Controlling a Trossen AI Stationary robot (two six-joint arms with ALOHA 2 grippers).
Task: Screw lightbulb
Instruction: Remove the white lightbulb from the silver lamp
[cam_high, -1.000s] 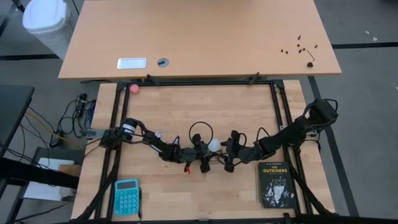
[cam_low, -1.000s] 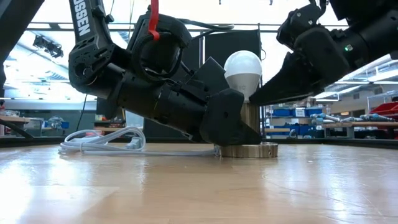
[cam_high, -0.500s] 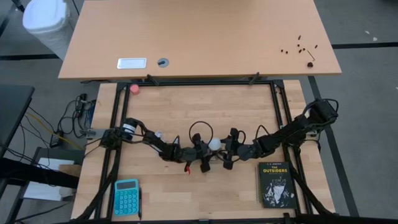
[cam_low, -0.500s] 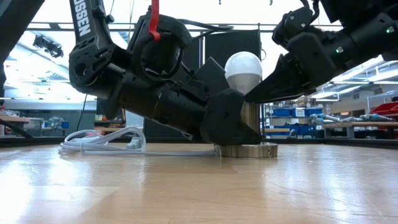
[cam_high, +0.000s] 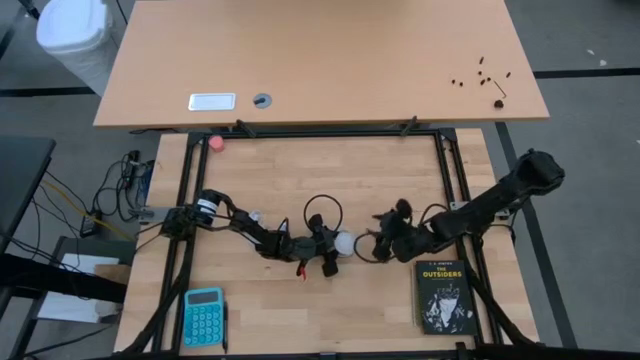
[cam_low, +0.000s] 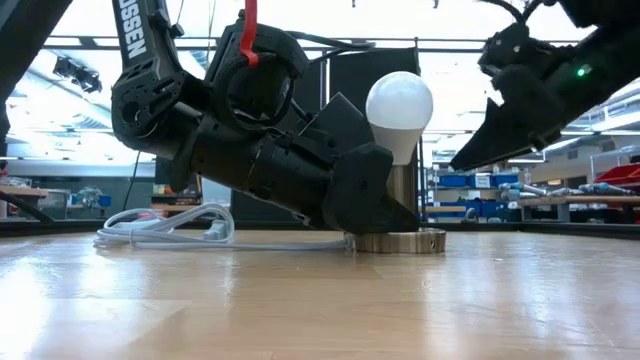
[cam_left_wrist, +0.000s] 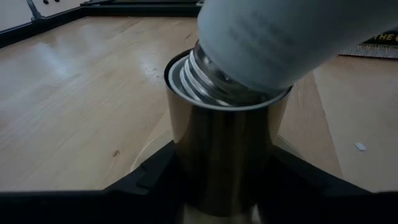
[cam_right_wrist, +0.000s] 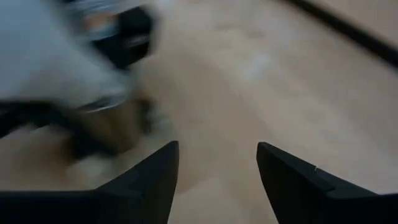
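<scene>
White frosted pear-shaped lightbulb (cam_low: 399, 108) sits base-down in a cylindrical brass-coloured metal socket (cam_low: 401, 202) near the middle of the light wooden table (cam_high: 330, 180). Long axis is roughly vertical, globe up; in the low view it leans slightly. In the left wrist view the grey threaded base (cam_left_wrist: 214, 78) is only partly inside the socket rim, several threads still showing, and the bulb's axis is tilted against the socket's.

Left end effector (cam_low: 372, 205) lies low on the table, fingers closed around the socket barrel below the bulb; it touches the socket, not the bulb. Its fingertips are visible at either side of the barrel in the left wrist view.

Right end effector (cam_low: 478, 150) hangs beside the bulb, clear of it with a visible gap in the low view. Its fingers (cam_right_wrist: 146, 180) stand apart with nothing between them.

White cord (cam_low: 165, 227) lies coiled on the table behind the left arm. Right wrist view is smeared: bulb and socket show only as a pale and a dark blur. Socket's base disc is partly hidden by the left end effector.
</scene>
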